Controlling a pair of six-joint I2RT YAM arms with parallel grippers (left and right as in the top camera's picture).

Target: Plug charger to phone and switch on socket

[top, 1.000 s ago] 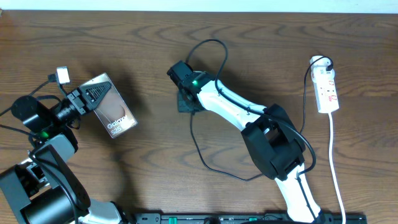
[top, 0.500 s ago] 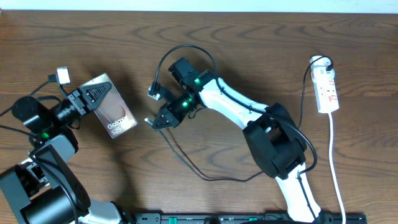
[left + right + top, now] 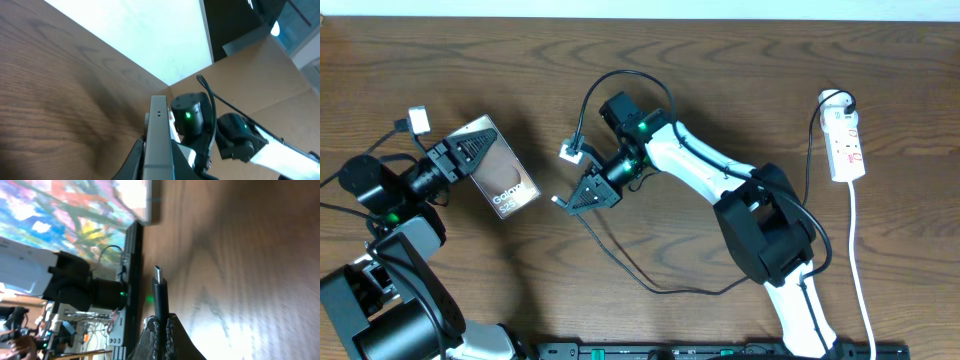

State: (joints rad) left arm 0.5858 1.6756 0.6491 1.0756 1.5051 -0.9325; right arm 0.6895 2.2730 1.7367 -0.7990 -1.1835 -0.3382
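Charger (image 3: 620, 73): we see its thin black cable hang from the right gripper's fingers near the middle of the table (image 3: 740, 50), then trail over the wood towards the near edge

Plug tip (image 3: 158, 277): it juts out bare beyond the fingers of the right gripper (image 3: 567, 202) and points towards the table's left edge

Right gripper: pinched tight on the charger just behind the plug tip, at mid-table, nearer the phone (image 3: 510, 185) than the socket (image 3: 846, 145)

Phone: we find it close to the left edge, lettered face up to the overhead camera; from the left wrist we see only its thin edge (image 3: 158, 135)

Left gripper (image 3: 485, 146): clamped on the phone at its far left end

Plug tip and phone: near each other but apart, bare wood between them

Socket: it lies by the right edge, towards the far right corner, with a black lead at its far end and its white cord (image 3: 860, 260) running to the near edge
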